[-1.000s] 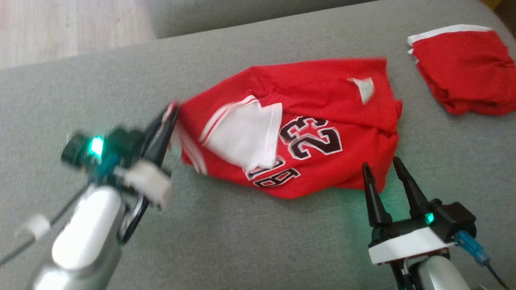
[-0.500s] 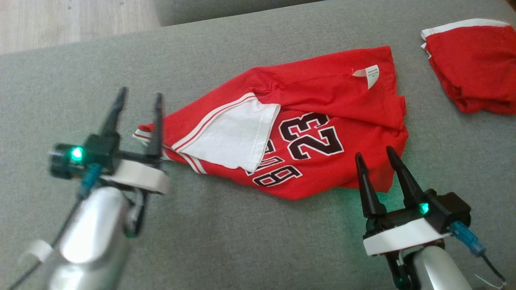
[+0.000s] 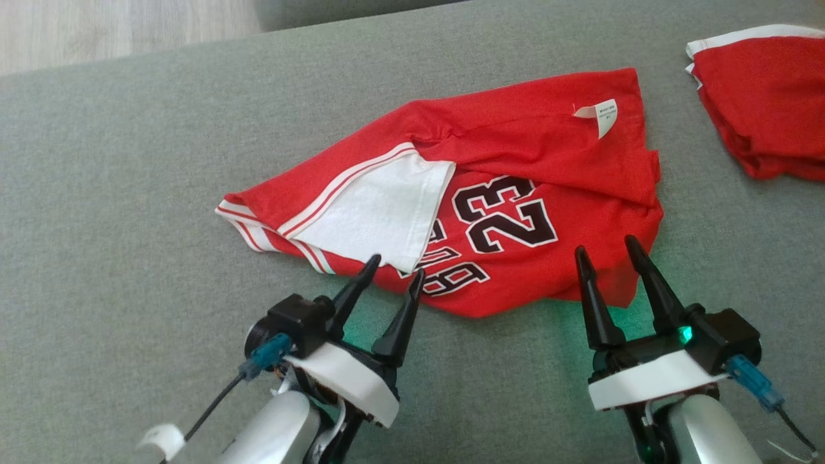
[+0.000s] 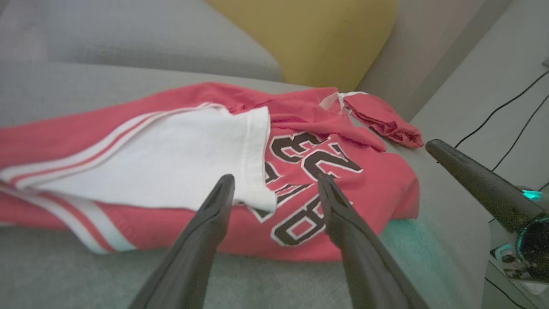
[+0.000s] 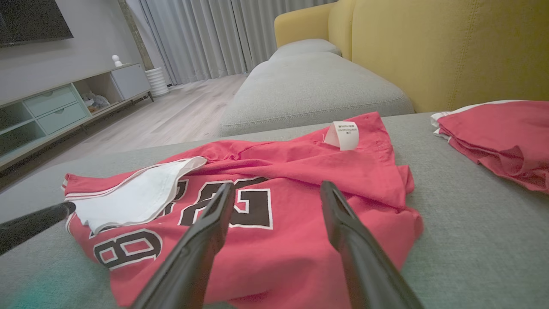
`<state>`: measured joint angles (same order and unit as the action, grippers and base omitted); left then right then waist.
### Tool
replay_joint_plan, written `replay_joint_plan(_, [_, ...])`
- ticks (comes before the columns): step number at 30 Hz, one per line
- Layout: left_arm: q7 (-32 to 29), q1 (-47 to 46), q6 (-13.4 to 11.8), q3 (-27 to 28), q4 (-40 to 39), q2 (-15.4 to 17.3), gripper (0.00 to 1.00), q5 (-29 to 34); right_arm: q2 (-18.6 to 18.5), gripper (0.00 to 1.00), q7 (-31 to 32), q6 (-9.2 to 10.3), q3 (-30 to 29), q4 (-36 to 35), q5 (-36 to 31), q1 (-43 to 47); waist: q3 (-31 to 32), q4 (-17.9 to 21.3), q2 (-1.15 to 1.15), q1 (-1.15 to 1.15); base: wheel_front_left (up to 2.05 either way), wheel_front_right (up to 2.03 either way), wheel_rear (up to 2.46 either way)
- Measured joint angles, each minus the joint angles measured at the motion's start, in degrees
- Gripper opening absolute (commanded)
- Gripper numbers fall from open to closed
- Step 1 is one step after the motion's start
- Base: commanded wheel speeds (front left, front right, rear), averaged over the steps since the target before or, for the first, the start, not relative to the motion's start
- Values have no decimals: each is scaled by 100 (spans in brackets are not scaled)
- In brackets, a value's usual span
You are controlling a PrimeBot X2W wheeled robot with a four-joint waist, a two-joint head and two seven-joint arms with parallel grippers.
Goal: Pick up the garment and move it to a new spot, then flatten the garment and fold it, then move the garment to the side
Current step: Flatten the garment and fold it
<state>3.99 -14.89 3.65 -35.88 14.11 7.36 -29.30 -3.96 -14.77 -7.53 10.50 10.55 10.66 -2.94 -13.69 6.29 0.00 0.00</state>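
Note:
The garment is a red jersey with black "23" lettering and a white panel, lying crumpled on the grey sofa cushion. It also shows in the left wrist view and the right wrist view. My left gripper stands open at the jersey's near edge, fingertips by the white panel's corner, nothing between them. My right gripper is open over the jersey's near right corner, holding nothing.
A second red cloth with white trim lies at the far right of the cushion. A yellow sofa back rises behind it. Wooden floor lies beyond the cushion's far left edge.
My left gripper let go of the jersey's striped left end, opened, and swung right to the near edge. The jersey's left end now lies flat. The head camera shifted slightly.

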Motion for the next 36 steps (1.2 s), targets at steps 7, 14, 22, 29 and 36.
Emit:
replay_joint_plan(7, [-576,6,98,-101,65,10,100,-378,-20,100,0,0,-1,-34,0,-16,-109,22,0,0,0,0,0])
replay_joint_plan(14, [-601,-31,98,-90,169,9,100,-452,-20,100,0,0,-2,-60,-1,-130,-240,66,0,0,0,0,0])
replay_joint_plan(22, [-644,-155,89,-99,-18,-7,100,-452,-18,100,0,0,3,-56,-15,-130,-243,91,0,0,0,0,0])
replay_joint_plan(29, [-742,-155,-37,-76,-133,0,100,-495,-15,100,0,0,40,-53,-15,-130,-234,115,0,0,0,0,0])
replay_joint_plan(36, [-910,-157,-264,-27,-142,8,100,-552,-15,100,0,0,53,-44,-15,-130,-244,139,0,0,0,0,0])
